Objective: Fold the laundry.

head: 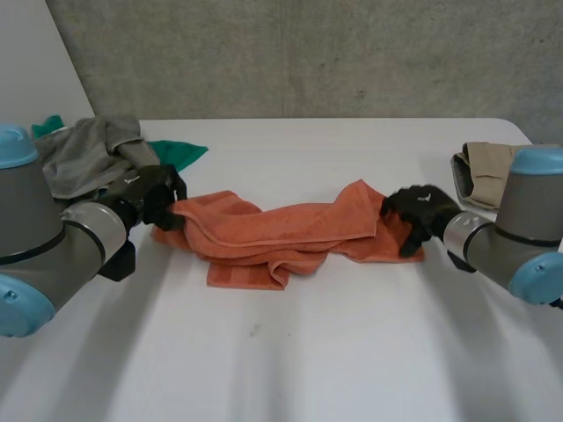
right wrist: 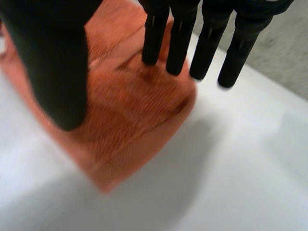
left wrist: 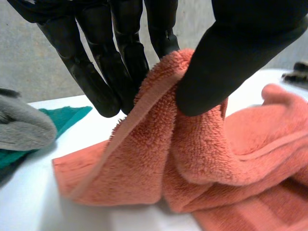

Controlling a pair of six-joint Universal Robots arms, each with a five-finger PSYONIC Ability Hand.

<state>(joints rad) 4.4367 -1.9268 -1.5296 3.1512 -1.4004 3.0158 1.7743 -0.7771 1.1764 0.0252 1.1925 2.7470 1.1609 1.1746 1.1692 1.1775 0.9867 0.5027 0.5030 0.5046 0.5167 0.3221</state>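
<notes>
A towel (head: pixel 281 233) lies across the middle of the table (head: pixel 308 369), with the left robot hand (head: pixel 149 195) at its left end and the right robot hand (head: pixel 418 215) over its right end. Behind the left robot hand sits a heap of clothes (head: pixel 88 154); behind the right robot hand, at the table's right edge, lies a folded garment (head: pixel 484 167).

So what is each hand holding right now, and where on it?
Left hand pinches the orange towel by its edge at one end. Right hand holds nothing; straight fingers over the other end.
</notes>
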